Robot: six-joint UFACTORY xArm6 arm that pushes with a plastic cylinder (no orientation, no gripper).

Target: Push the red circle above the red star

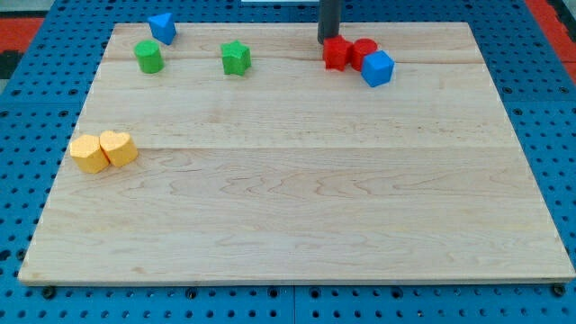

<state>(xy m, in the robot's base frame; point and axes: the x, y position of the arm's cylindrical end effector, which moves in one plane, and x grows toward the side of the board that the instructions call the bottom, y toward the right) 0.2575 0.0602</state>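
Note:
The red star [336, 54] lies near the board's top edge, right of centre. The red circle [364, 52] sits right next to it on its right, touching it. A blue cube [378, 68] touches the red circle at its lower right. My tip [327, 40] stands just above the red star's upper left, close to or touching it. The rod rises out of the view's top.
A green star [236, 58] and a green circle [148, 57] lie at the top left, with a blue triangle [163, 27] above the green circle. Two yellow blocks [103, 150] sit together at the left edge. The wooden board [297, 180] lies on a blue pegboard.

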